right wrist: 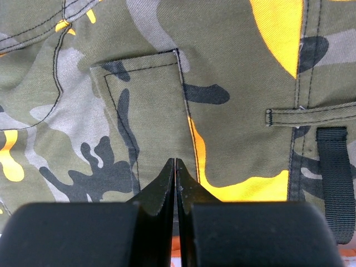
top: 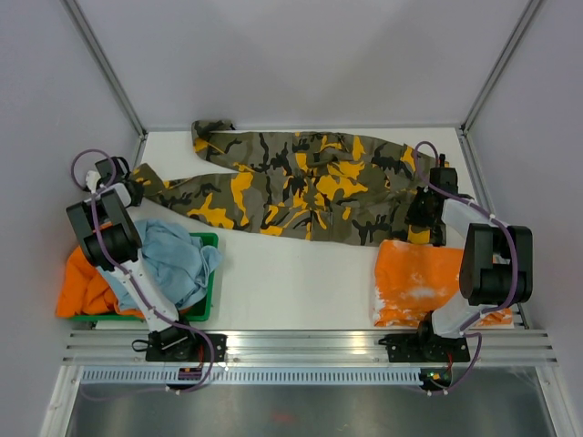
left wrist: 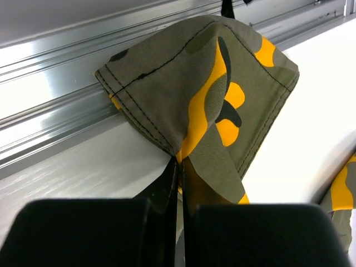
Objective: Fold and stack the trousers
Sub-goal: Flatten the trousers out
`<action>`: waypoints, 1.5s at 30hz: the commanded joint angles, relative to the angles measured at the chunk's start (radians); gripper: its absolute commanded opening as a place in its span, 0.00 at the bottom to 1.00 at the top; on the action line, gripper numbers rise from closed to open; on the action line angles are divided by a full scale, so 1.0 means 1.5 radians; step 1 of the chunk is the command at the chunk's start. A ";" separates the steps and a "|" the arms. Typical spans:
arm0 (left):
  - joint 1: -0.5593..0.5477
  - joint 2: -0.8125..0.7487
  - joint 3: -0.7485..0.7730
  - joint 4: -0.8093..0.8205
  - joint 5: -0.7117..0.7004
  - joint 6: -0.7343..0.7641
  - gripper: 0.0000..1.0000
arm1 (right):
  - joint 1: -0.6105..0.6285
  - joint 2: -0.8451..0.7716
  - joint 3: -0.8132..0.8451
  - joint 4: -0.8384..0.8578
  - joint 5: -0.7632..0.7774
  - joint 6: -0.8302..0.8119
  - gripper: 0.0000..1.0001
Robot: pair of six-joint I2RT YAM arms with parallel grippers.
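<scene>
The camouflage trousers lie spread lengthwise across the back of the table, legs to the left and waist to the right. My left gripper is at the left end and is shut on a leg hem. In the left wrist view the cloth bunches where it enters the closed tips. My right gripper is at the near right corner by the waist. In the right wrist view its tips are closed over the flat cloth, beside a pocket and a belt loop.
A green basket at the near left holds a light blue cloth and an orange one. A folded orange-and-white garment lies at the near right. An aluminium rail runs along the table's left edge.
</scene>
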 commanded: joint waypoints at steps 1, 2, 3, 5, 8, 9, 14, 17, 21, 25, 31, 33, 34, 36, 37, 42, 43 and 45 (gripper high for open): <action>0.024 -0.071 0.048 0.008 -0.028 0.055 0.02 | 0.005 -0.016 0.009 0.008 0.011 0.013 0.06; 0.022 -0.105 0.059 -0.039 -0.065 0.061 0.02 | 0.006 -0.013 0.009 0.009 0.011 0.012 0.06; 0.019 -0.120 0.070 -0.061 -0.089 0.067 0.02 | 0.007 -0.011 0.009 0.010 0.010 0.013 0.06; 0.009 -0.157 0.086 -0.094 -0.162 0.100 0.02 | 0.009 -0.001 0.007 0.017 0.007 0.014 0.06; -0.008 -0.227 0.074 -0.128 -0.244 0.135 0.02 | 0.009 0.015 0.006 0.028 0.000 0.014 0.06; -0.011 -0.246 0.074 -0.155 -0.254 0.154 0.02 | 0.011 0.023 0.006 0.032 -0.001 0.015 0.06; -0.042 -0.260 0.105 -0.305 -0.351 0.222 0.02 | 0.013 0.041 0.009 0.045 -0.008 0.011 0.06; -0.051 -0.248 0.098 -0.253 -0.320 0.337 0.02 | 0.013 0.048 0.007 0.054 -0.015 0.007 0.06; -0.059 -0.084 0.382 -0.405 -0.280 0.392 0.02 | 0.012 0.070 0.025 0.049 -0.020 -0.003 0.06; -0.068 0.143 0.684 -0.610 -0.207 0.438 0.11 | 0.013 0.068 0.027 0.053 -0.018 0.003 0.06; -0.135 0.199 0.631 -0.514 -0.184 0.472 0.99 | 0.014 0.070 0.034 0.048 -0.012 0.006 0.06; -0.145 0.170 0.591 -0.482 -0.171 0.455 1.00 | 0.014 0.080 0.038 0.048 -0.005 0.007 0.06; -0.144 0.162 0.590 -0.481 -0.165 0.446 1.00 | 0.013 0.086 0.042 0.044 0.005 0.011 0.06; -0.144 0.137 0.591 -0.483 -0.143 0.431 1.00 | 0.014 0.113 0.055 0.037 0.024 0.014 0.02; -0.144 0.124 0.590 -0.482 -0.133 0.429 1.00 | 0.013 0.123 0.059 0.033 0.054 0.016 0.00; -0.147 0.016 0.532 -0.463 -0.060 0.427 1.00 | 0.014 0.187 0.108 -0.012 0.175 0.012 0.00; -0.147 -0.034 0.509 -0.440 -0.026 0.429 1.00 | 0.013 0.193 0.112 -0.017 0.194 0.011 0.00; -0.153 -0.089 0.434 -0.394 0.036 0.432 1.00 | 0.010 0.208 0.119 -0.026 0.243 0.010 0.00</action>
